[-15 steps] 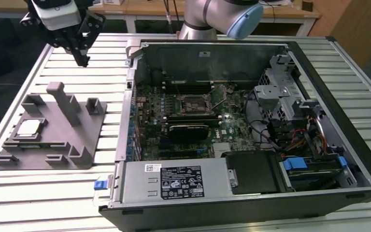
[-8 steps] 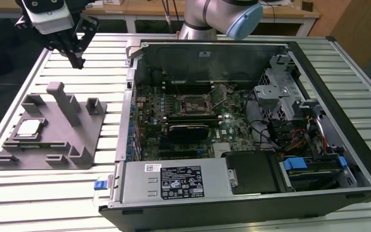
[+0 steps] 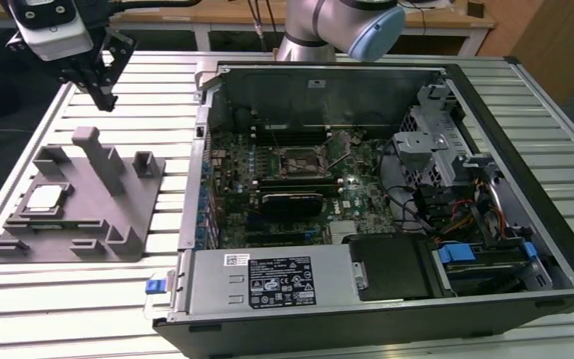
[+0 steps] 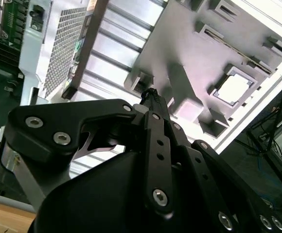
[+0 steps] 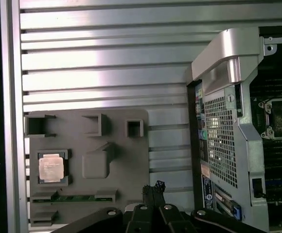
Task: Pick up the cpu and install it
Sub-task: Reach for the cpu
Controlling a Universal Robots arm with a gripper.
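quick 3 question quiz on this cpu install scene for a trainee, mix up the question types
1. Multiple choice: where does the cpu sit?
A. in the motherboard socket
B. in a recess of the grey fixture block
C. between the fingers of the arm

2. True or false: the tool holds nothing.

3. Short answer: in the exterior view, on which side of the fixture block does the open computer case lie?

Key: 1 B; 2 true; 3 the exterior view's right.
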